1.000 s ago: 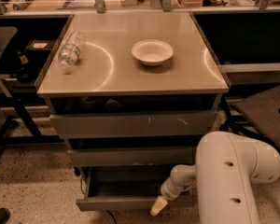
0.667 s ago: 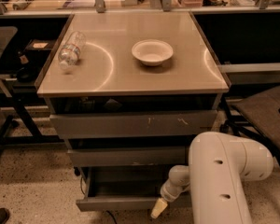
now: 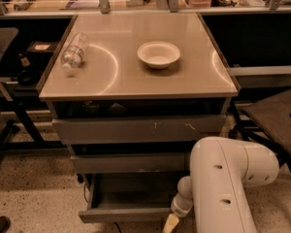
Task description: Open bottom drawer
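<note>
The bottom drawer (image 3: 123,214) is the slim grey front lowest on the cabinet. It stands pulled out, and its grey tray body (image 3: 131,193) shows behind the front. Above it are the mid-sized grey front (image 3: 128,163) and the widest front with white scratch marks (image 3: 136,129), both pushed in. My gripper (image 3: 170,223) is at the right end of the bottom drawer's front, low in the camera view, below my white arm (image 3: 228,178). The arm hides the drawer's right end.
On the cabinet's tan top (image 3: 136,76) lie a clear plastic bottle (image 3: 73,51) at the left and a white bowl (image 3: 158,54) near the middle. A black chair (image 3: 276,115) stands at the right, dark frames (image 3: 19,115) at the left, speckled floor (image 3: 34,198) below.
My white arm has shifted a little to the left, covering more of the lower right. The bottom drawer is pulled out a little further.
</note>
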`<action>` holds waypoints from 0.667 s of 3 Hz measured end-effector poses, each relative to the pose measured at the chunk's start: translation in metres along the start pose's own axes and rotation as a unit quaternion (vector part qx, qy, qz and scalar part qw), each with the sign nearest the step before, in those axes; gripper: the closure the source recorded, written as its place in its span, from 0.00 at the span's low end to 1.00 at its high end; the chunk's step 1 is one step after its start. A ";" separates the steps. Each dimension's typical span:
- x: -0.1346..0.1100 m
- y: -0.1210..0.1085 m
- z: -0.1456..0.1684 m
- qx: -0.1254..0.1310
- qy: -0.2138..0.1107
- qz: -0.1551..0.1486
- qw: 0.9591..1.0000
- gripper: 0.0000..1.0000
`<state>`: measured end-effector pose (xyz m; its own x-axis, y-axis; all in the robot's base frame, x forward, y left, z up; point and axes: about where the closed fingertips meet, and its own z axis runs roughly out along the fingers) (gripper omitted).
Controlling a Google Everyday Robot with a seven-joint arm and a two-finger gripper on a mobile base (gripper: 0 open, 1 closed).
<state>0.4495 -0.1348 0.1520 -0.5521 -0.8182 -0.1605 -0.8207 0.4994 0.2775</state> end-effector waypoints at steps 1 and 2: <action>-0.001 0.000 -0.002 0.000 0.000 0.000 1.000 0.00; 0.024 0.021 -0.017 -0.017 0.005 0.010 1.000 0.00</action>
<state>0.4211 -0.1484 0.1698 -0.5659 -0.8116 -0.1449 -0.8046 0.5052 0.3122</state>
